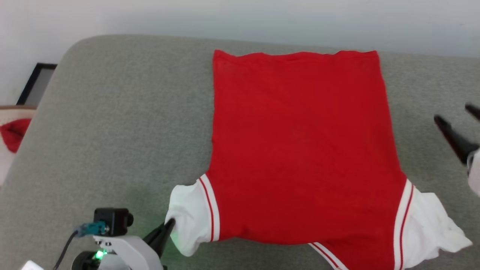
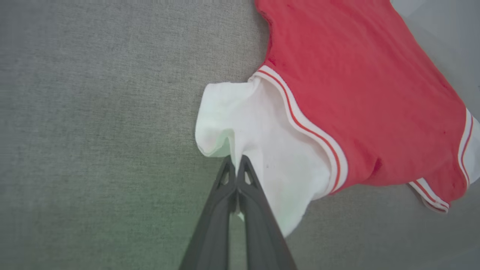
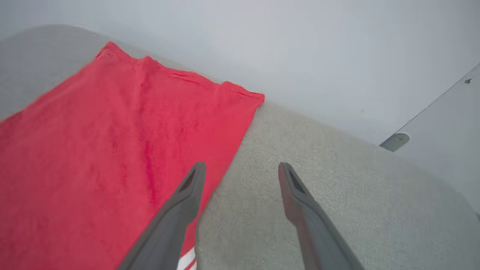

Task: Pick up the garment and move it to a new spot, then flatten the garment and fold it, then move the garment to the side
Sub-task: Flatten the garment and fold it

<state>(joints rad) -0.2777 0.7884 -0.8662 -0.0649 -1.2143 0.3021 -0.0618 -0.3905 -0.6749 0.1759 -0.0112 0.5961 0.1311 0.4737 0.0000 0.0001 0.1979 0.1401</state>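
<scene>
Left gripper (image 2: 235, 159) is clenched on the edge of the white panel at the garment's near-left corner, probably so that corner can be drawn taut for flattening. The garment (image 1: 300, 150) is spread on the grey cushion (image 1: 112, 131), red body mostly flat. Right gripper (image 1: 452, 112) is held agape beside the garment's right edge, with nothing between the jaws.

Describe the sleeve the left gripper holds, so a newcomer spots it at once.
On the grey pad lies the red garment. At its near left corner is a white sleeve; unlike the right sleeve, the left gripper pinches it.
</scene>
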